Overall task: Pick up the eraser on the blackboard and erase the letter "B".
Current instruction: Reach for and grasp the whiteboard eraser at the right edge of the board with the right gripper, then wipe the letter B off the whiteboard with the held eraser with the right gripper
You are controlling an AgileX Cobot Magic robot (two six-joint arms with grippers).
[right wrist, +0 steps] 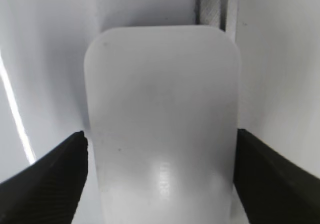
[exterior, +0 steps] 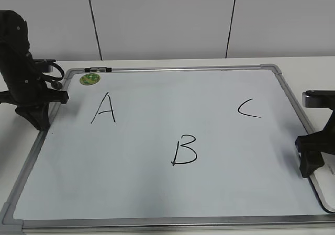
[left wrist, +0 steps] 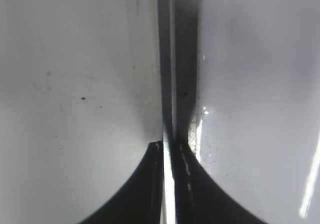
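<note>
The whiteboard [exterior: 157, 193] lies flat on the table, with a black "A" [exterior: 104, 109], the letter "B" [exterior: 184, 150] in the middle and a "C" [exterior: 248, 108]. The white eraser [exterior: 324, 187] lies at the board's right edge. In the right wrist view the eraser [right wrist: 160, 99] fills the space between my right gripper's fingers [right wrist: 160, 139], which stand open along both its long sides. My right gripper [exterior: 309, 168] is low over that edge. My left gripper [exterior: 41, 121] is shut and empty over the board's left frame; its wrist view shows the closed fingers [left wrist: 169, 145] above the frame [left wrist: 172, 59].
A round green sticker [exterior: 89, 78] and a small black-and-white clip [exterior: 98, 69] sit at the board's far left corner. The grey frame [right wrist: 210, 4] runs just beyond the eraser. White table surrounds the board; a white wall stands behind.
</note>
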